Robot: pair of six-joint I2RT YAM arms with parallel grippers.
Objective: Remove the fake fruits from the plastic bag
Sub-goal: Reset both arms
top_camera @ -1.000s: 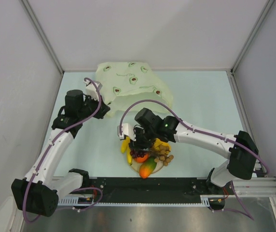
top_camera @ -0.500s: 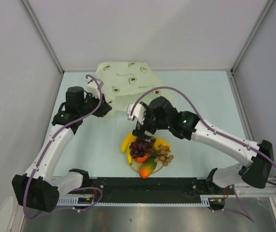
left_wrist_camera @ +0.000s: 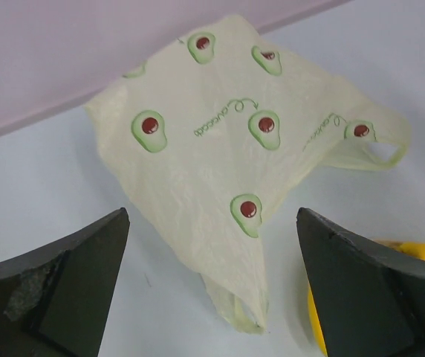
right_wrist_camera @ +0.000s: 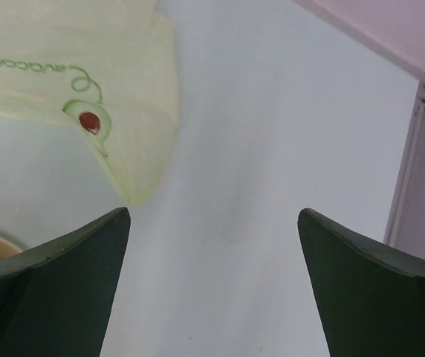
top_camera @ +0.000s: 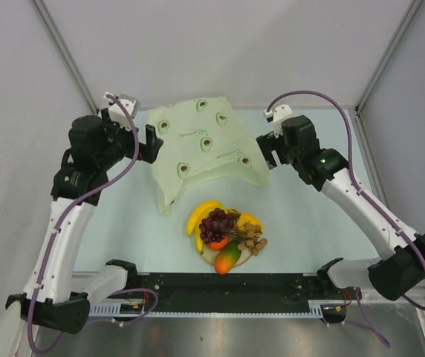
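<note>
From above, my left gripper (top_camera: 153, 141) hangs with its jaws spread wide at the left edge of the plastic bag (top_camera: 205, 145). My right gripper (top_camera: 267, 151) hangs just as wide at the bag's right edge. Neither holds anything. The bag lies slack and flat at the far middle of the bench (top_camera: 123, 223), so I judge it emptied. The fake fruits (top_camera: 224, 234) sit heaped on a round beige plate (top_camera: 208, 257) on the bag's near side: a curved banana bunch (top_camera: 200, 216), knobbly dark grapes (top_camera: 215, 223) and a glossy mango (top_camera: 227, 259).

Through my left wrist, the bag is thin, crinkled, translucent cream film printed with avocados, its handle loops limp.

Through my right wrist, only a bag corner and the plate's rim show at left; smooth pale bench fills the gap between my fingers.
</note>
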